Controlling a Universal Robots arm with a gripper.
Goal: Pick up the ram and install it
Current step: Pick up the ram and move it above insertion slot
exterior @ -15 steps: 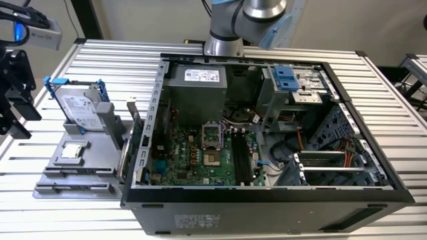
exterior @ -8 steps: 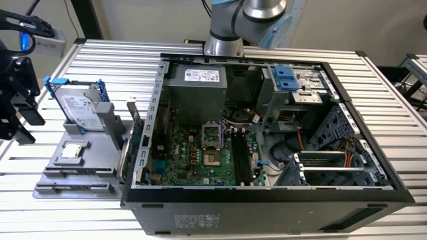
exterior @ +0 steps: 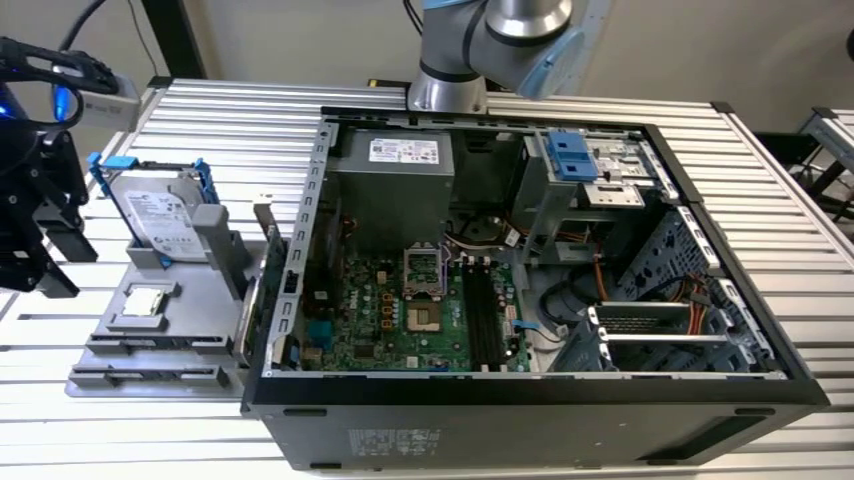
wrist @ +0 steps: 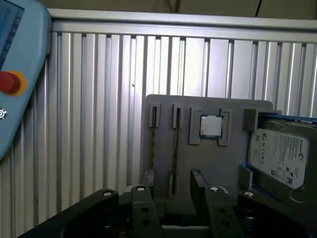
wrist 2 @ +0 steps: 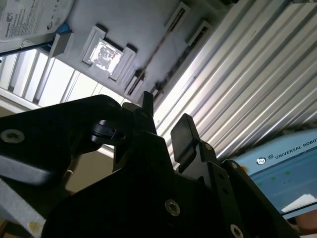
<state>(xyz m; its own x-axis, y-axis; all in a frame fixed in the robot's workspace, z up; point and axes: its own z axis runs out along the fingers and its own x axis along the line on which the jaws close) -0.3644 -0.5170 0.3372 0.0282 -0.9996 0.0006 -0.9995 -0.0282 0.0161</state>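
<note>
While the ram (wrist: 175, 148) stands on its long edge in a narrow groove of the grey tray (wrist: 223, 163), the gripper (wrist: 173, 201) hangs off the tray's near end, its two black fingers (wrist: 142, 210) spread apart with nothing between them, as both wrist views show. The fingers touch neither the ram nor the tray. On the same tray, in the first wrist view, a small square silver processor chip (wrist: 212, 126) lies flat in its own pocket just beside the ram's groove, and a grey hard drive (wrist: 277, 156) with a white label leans in a blue-edged cradle on the chip's far side. In the exterior view the tray sits on the ribbed metal table (exterior: 240, 110), just beside the open computer case (exterior: 534, 420) on the exterior view's left, and the gripper's dark bulk hangs at the far left edge of that view, beyond the tray. Inside the case the green motherboard (exterior: 387, 310) lies face up, and its long black slots (exterior: 483, 320) are well apart from the ram. The arm (exterior: 467, 50) rises behind the case, and a pale blue control pendant (wrist: 20, 74) with a red button lies on the table near the gripper
</note>
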